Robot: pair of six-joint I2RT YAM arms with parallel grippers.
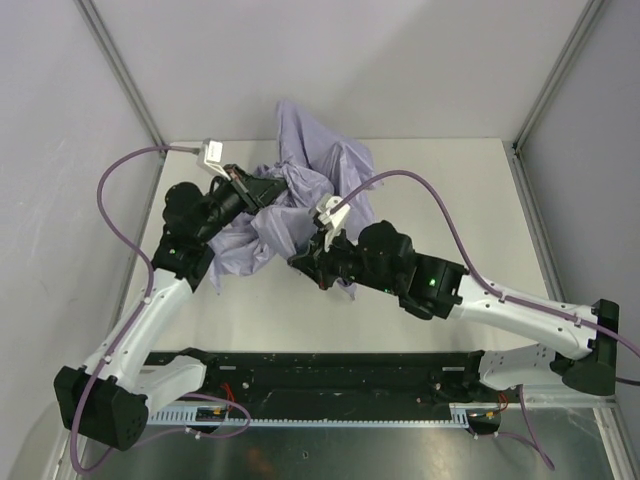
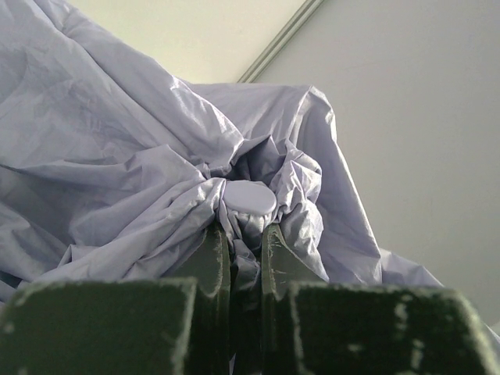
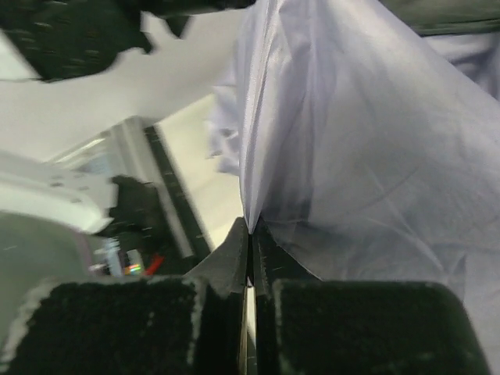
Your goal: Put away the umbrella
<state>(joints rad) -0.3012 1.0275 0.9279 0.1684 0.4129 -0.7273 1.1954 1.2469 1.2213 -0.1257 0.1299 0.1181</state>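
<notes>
The umbrella (image 1: 305,165) is a crumpled mass of pale lavender-grey canopy at the back middle of the table; its shaft and handle are hidden. My left gripper (image 1: 262,190) is shut on bunched fabric just below the round lavender top cap (image 2: 250,197). The cloth fills about half of the left wrist view (image 2: 117,180). My right gripper (image 1: 305,258) is shut on a thin fold of the canopy's edge, seen as a taut sheet in the right wrist view (image 3: 351,141). Its jaws are pressed together with the fabric between them.
The pale table (image 1: 420,180) is walled by grey panels at the back and both sides. A black rail (image 1: 330,375) runs along the near edge between the arm bases. Purple cables loop over both arms.
</notes>
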